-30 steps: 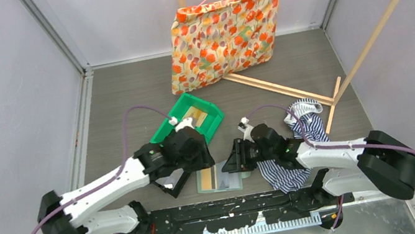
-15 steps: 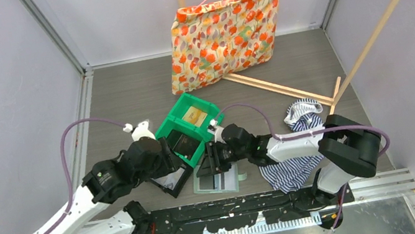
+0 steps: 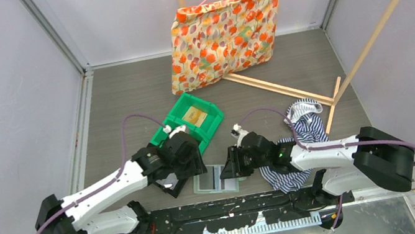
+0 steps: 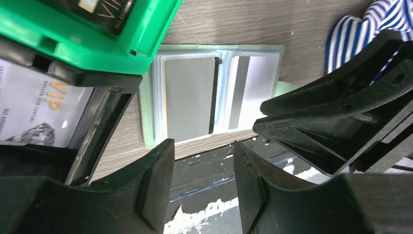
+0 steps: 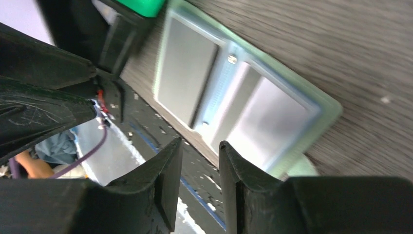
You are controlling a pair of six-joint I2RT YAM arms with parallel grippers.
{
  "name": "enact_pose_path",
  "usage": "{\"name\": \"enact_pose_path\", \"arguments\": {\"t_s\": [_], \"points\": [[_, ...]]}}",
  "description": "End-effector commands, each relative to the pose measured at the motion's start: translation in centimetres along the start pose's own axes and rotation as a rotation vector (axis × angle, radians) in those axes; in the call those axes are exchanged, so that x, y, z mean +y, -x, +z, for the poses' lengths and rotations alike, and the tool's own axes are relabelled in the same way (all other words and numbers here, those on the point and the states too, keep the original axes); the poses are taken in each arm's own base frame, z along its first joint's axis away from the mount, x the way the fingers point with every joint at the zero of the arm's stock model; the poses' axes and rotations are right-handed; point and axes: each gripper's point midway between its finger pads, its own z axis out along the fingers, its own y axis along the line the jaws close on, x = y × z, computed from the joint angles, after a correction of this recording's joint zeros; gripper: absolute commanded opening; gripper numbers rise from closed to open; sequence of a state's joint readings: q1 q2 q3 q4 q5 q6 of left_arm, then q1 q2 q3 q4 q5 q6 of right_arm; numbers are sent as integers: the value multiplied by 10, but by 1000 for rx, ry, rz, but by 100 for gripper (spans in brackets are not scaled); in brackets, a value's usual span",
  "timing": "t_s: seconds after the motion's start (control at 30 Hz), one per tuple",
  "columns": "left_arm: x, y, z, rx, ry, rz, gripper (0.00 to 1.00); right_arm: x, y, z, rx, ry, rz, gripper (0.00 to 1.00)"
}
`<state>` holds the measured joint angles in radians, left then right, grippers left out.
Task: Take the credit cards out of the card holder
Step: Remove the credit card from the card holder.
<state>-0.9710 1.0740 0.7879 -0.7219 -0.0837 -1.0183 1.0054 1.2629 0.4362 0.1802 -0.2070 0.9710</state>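
Grey table (image 3: 126,98), card holder (image 3: 210,180) open flat

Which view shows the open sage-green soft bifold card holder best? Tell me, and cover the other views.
Left wrist: the sage-green card holder lies open, sharp and nearly whole, grey plastic cards in both halves. Right wrist shows it close but blurred. Top external shows it small and partly covered.

Card holder (image 3: 210,181): open flat on the table, at its near edge; two cards (image 4: 187,97) in its slots.
Tray (image 4: 100,126): just left of the holder, a card (image 4: 36,112) on it.
Bin (image 3: 212,125): behind the holder, its edge over the tray, two cards (image 3: 194,115) inside.
Cloth (image 3: 304,130): right of the holder.
Cushion (image 3: 223,33): well behind the holder.
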Motion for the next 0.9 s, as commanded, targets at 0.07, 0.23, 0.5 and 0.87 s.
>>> {"name": "enact_pose_path", "arguments": {"t_s": [0.07,0.23,0.5,0.87], "points": [[-10,-9,27,23,-31,-1,48,-7,9,-7,-66,-30,7,34],[10,-12,39,7,48,-11,45,-12,13,-9,-93,-51,32,25],[14,-18,52,8,35,-17,43,-16,18,-10,-109,-47,65,23],[2,-30,75,69,-23,-15,41,1,24,-9,-132,94,212,24]]}}
